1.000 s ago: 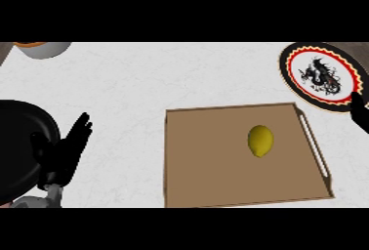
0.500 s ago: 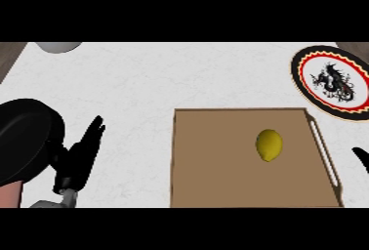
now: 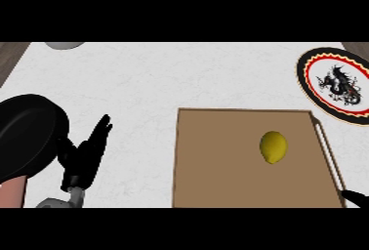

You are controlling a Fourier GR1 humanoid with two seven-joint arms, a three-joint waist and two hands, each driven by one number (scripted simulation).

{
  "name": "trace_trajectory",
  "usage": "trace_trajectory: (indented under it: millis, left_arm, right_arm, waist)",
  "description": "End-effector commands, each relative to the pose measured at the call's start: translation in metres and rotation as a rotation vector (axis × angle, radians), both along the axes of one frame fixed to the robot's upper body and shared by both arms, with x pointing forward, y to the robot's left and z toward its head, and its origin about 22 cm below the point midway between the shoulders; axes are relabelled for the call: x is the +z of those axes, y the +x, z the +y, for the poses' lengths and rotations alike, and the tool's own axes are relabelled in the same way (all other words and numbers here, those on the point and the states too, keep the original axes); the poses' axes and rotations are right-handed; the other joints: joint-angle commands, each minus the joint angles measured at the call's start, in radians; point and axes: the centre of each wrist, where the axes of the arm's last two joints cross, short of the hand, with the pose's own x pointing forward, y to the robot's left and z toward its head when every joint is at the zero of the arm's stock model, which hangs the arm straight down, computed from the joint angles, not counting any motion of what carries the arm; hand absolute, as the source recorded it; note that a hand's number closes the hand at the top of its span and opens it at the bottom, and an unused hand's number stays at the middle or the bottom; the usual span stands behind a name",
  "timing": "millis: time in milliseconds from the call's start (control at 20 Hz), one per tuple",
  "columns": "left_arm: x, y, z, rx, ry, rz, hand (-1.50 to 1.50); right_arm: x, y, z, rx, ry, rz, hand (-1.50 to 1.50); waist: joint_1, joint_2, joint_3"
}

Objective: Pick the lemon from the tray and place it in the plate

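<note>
**Lemon untouched on tray; no hand on it yet**

Far left: a black pan lies on the white counter, cut by the view's edge. Just beside it the left hand rests near the lower left, fingers straight and apart, pointing up, holding nothing.

Centre: the brown tray sits flat on the counter. The lemon lies on it, right of the tray's middle, long axis running away from the robot, clear of the tray's rim on all sides. Nothing touches it.

Right: the plate, black-rimmed with a red ring and a dark dragon figure on white, stands beyond the tray's far right corner, partly cut by the edge and well apart from the lemon. At the lower right corner only a dark tip of the right hand shows; whether it is spread or closed cannot be told.

Assessment: the pick has not begun. The lemon is judged light and fairly stiff, with a smooth rind and a rounded form that may roll if nudged from one side. The sound hold is across its short middle, thumb opposed to fingers, not at the tapered ends. The right hand is the nearer to both lemon and plate.
</note>
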Motion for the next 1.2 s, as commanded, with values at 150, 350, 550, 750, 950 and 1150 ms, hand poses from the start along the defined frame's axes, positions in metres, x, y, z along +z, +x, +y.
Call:
trace_trajectory:
  millis: [150,350,550,750,950,1150]
  left_arm:
    - [-0.012,0.0,-0.004,-0.023,-0.027,0.053,0.0]
    - [-0.008,0.001,-0.01,-0.032,-0.022,0.066,0.0]
    - [-0.002,-0.002,-0.025,-0.034,-0.01,0.061,0.0]
    - [-0.012,-0.012,-0.009,-0.026,-0.019,0.081,0.0]
    - [-0.009,-0.003,-0.02,-0.012,-0.013,0.079,0.0]
    - [0.004,-0.007,0.0,-0.023,-0.005,0.074,0.0]
  right_arm:
    - [0.018,0.026,0.039,-0.024,-0.047,0.215,-1.5]
    - [0.011,0.045,0.064,-0.011,-0.041,0.243,-1.5]
    - [-0.01,0.06,0.09,-0.042,-0.08,0.295,-1.5]
    - [-0.017,0.063,0.096,-0.002,-0.016,0.358,-1.5]
    - [-0.026,0.072,0.106,0.009,0.029,0.368,-1.5]
    - [-0.035,0.082,0.114,0.009,-0.007,0.364,-1.5]
  waist:
    - [0.025,0.009,-0.003]
    - [0.019,0.006,-0.002]
    - [0.024,0.006,-0.002]
    - [0.012,0.003,-0.001]
    - [0.006,0.003,-0.001]
    - [0.008,0.003,-0.001]
